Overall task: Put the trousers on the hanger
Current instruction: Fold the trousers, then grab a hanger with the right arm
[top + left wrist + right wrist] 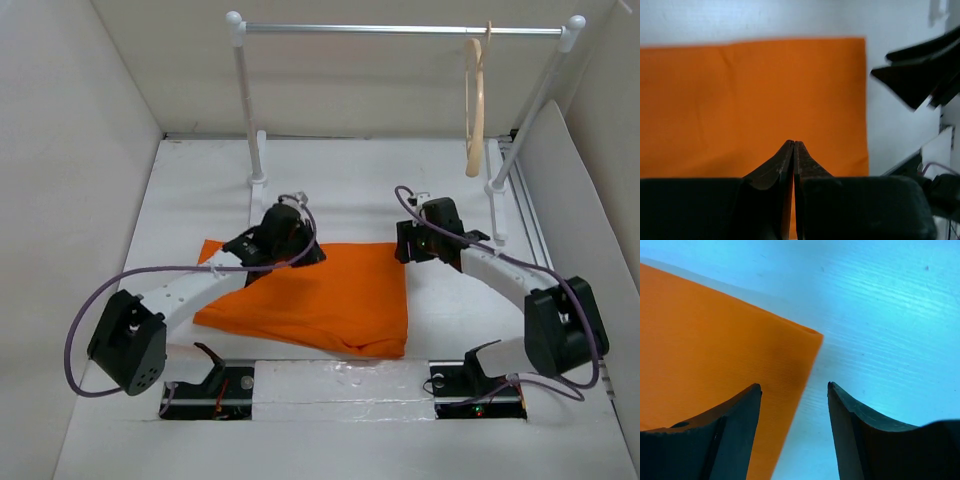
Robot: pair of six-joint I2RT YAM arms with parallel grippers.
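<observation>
The orange trousers (320, 295) lie folded flat on the white table, in the middle. My left gripper (298, 243) hangs over their far middle part. In the left wrist view its fingertips (793, 142) meet, shut, above flat orange cloth (740, 100), and no fold shows pinched between them. My right gripper (408, 245) is at the trousers' far right corner. It stands open (795, 385), its left finger over the orange cloth (715, 340) and its right finger over bare table. The pale wooden hanger (476, 100) hangs edge-on from the rail at the back right.
A silver rail (400, 29) on two white posts (245, 110) spans the back of the table. White walls close in the left, right and back. My right gripper's dark fingers (920, 75) show at the upper right of the left wrist view.
</observation>
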